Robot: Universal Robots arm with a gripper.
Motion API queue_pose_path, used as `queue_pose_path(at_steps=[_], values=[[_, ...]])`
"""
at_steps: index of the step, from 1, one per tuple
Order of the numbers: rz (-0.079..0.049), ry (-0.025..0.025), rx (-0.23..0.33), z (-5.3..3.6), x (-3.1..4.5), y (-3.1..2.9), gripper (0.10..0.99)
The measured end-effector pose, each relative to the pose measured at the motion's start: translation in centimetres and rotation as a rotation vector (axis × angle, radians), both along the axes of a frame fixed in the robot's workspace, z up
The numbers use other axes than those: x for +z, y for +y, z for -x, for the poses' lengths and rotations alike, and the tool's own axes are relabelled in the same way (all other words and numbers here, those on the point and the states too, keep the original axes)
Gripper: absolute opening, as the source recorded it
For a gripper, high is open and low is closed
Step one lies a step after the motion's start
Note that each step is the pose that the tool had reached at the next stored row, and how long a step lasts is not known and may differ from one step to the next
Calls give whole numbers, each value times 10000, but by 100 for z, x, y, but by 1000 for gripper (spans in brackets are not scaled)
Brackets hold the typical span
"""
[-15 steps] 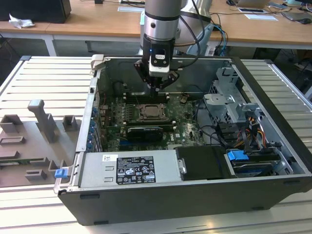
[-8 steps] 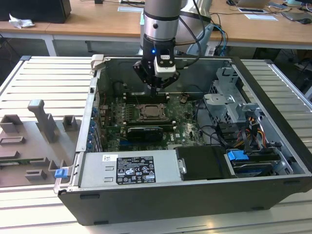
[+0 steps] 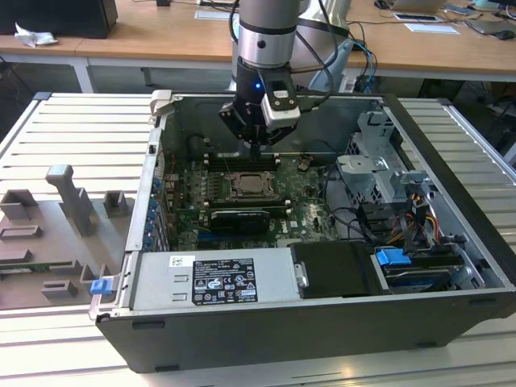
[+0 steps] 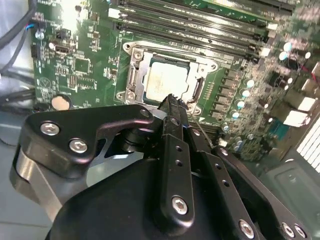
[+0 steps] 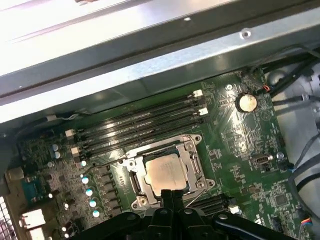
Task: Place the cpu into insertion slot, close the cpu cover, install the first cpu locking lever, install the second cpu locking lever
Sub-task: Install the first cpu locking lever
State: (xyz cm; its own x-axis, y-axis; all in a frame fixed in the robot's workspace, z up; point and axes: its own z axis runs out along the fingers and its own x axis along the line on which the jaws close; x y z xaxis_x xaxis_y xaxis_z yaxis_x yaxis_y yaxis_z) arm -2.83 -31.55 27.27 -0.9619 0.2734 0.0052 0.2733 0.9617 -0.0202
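The cpu (image 4: 165, 80) (image 5: 164, 174), a pale square chip, lies flat in the insertion slot (image 3: 246, 187) on the green board. The silvery cpu cover (image 4: 136, 70) (image 5: 193, 161) lies down around it, its cut-out framing the chip. A thin wire lever (image 5: 107, 161) runs out from the socket's side toward the memory slots. My gripper (image 3: 256, 147) (image 4: 172, 99) (image 5: 170, 192) hangs just above the socket's edge, its black fingers pressed together with nothing between them.
The open computer case (image 3: 451, 153) walls in the board. Long black memory slots (image 5: 145, 120) lie beside the socket and a black card (image 3: 239, 219) on its other side. Cables and a drive cage (image 3: 387, 173) fill the exterior view's right. Grey fixtures (image 3: 72, 197) stand outside the case.
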Motion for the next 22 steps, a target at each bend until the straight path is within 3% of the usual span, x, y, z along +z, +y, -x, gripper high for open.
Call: queue_pose_path(at_steps=[9, 10, 11, 13, 17, 22], values=[[-77, -5, 1600, 0, 0, -1, 106], [-175, -13, 1688, 0, 0, 0, 106], [-489, -38, 1780, -1, 0, 0, 106], [-668, -51, 1884, 0, -2, 0, 106], [-679, -31, 2512, 1, -4, 0, 106], [-679, -47, 2660, 17, -6, 0, 106]])
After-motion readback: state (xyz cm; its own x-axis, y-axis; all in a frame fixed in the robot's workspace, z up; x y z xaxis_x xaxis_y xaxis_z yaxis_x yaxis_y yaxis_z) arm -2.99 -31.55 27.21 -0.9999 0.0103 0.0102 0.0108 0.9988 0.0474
